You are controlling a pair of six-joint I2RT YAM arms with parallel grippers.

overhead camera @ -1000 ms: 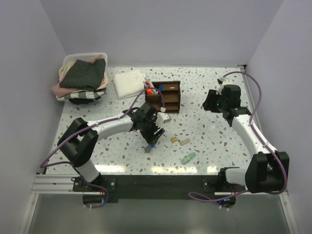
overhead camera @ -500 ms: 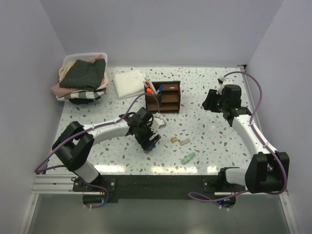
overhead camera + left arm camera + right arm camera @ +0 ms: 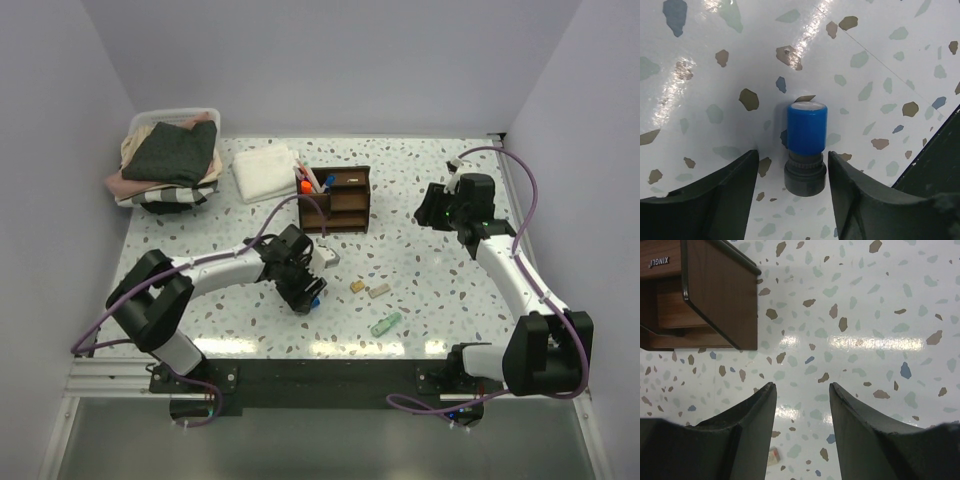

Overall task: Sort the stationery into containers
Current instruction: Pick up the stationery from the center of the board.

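A blue-capped marker with a dark grey barrel lies on the speckled table. My left gripper is open and low over it. Its fingers stand either side of the barrel with small gaps. In the top view the left gripper is in front of the dark brown organiser, which holds pens and an orange highlighter in its left section. Two tan bits and a green bit lie to the right. My right gripper is open and empty, right of the organiser.
A white bin of folded clothes stands at the back left, with a folded white cloth beside it. A small pale bit lies on the table to the front left of my right gripper. Walls close in the table on three sides.
My left gripper has drawn back from the organiser toward the near edge and come down around the blue-capped marker. The right arm has not moved.
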